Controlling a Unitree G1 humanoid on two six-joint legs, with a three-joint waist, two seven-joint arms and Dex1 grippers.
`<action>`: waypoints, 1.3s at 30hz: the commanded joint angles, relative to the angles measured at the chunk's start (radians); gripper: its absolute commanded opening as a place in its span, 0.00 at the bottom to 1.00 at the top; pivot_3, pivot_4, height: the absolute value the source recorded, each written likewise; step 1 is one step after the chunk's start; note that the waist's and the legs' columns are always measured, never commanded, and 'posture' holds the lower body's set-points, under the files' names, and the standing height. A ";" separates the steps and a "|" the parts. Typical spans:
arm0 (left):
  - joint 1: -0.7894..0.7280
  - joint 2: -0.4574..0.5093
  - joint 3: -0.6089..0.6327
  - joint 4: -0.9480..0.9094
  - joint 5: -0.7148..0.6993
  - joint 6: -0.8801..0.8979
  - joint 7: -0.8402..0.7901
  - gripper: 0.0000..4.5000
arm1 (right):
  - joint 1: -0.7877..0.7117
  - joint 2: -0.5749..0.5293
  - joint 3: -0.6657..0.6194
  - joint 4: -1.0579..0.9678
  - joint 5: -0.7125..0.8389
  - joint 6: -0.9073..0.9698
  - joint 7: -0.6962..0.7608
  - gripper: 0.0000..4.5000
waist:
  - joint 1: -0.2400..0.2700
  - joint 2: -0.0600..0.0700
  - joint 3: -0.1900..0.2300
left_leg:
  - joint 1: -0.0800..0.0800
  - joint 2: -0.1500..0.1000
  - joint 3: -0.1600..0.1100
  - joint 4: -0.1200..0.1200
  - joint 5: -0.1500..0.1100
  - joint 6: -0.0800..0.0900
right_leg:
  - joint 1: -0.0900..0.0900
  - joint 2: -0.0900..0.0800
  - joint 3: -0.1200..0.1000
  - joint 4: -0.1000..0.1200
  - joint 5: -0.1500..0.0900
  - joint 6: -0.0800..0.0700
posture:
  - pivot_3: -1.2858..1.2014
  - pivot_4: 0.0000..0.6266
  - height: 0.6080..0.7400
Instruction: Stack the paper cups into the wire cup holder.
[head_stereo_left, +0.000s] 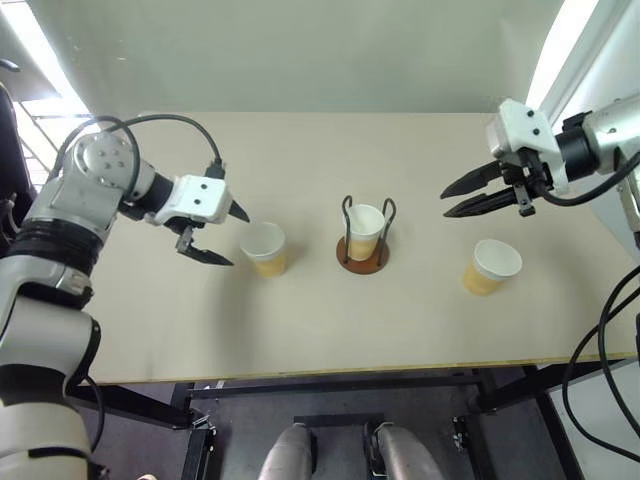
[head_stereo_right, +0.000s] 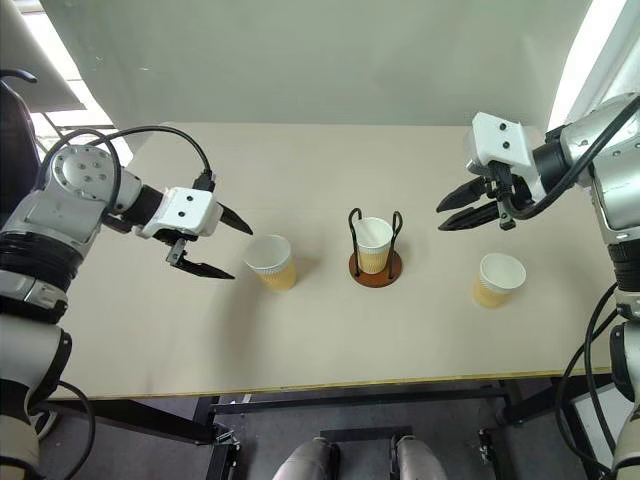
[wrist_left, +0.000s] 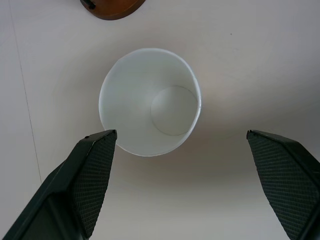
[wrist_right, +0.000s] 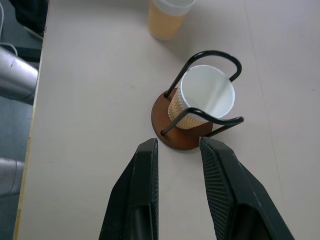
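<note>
The wire cup holder (head_stereo_left: 363, 262), a reddish-brown disc with two black wire loops, stands mid-table with one paper cup (head_stereo_left: 366, 230) upright inside it. A second cup (head_stereo_left: 264, 248) stands upright to its left. My left gripper (head_stereo_left: 240, 240) is open wide just left of that cup and slightly above it. In the left wrist view the cup's white inside (wrist_left: 150, 112) lies ahead of the spread fingertips, apart from them. A third cup (head_stereo_left: 491, 267) stands at the right. My right gripper (head_stereo_left: 444, 204) hovers above and behind it, fingers a narrow gap apart and empty, pointing toward the holder (wrist_right: 182, 140).
The pale table (head_stereo_left: 300, 330) ends in a front edge close to me, and a light wall rises behind its far edge. A dark object (head_stereo_left: 5, 150) sits off the table's left side. A white upright (head_stereo_left: 600, 60) stands at the far right.
</note>
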 joint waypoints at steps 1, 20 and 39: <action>-0.003 0.014 0.021 -0.013 0.011 -0.026 -0.034 1.00 | -0.036 -0.022 -0.009 -0.008 0.018 -0.010 0.004 0.27 | 0.000 0.000 0.000 | 0.000 0.000 0.000 0.000 0.000 0.000 | 0.000 0.000 0.000 0.000 0.000 0.000 | 0.52 0.24 1.00; 0.014 -0.126 0.136 0.119 0.172 -0.170 -0.016 1.00 | -0.027 -0.024 -0.001 -0.019 0.022 -0.015 0.004 0.27 | 0.000 0.000 0.000 | 0.000 0.000 0.000 0.000 0.000 0.000 | 0.000 0.000 0.000 0.000 0.000 0.000 | 0.52 0.24 1.00; -0.015 -0.154 0.145 0.175 0.220 -0.166 -0.034 0.06 | -0.027 0.055 -0.040 0.016 0.019 -0.035 -0.014 0.28 | 0.000 0.000 0.000 | 0.000 0.000 0.000 0.001 0.000 0.001 | 0.000 0.000 0.000 0.000 0.004 0.004 | 0.52 0.24 1.00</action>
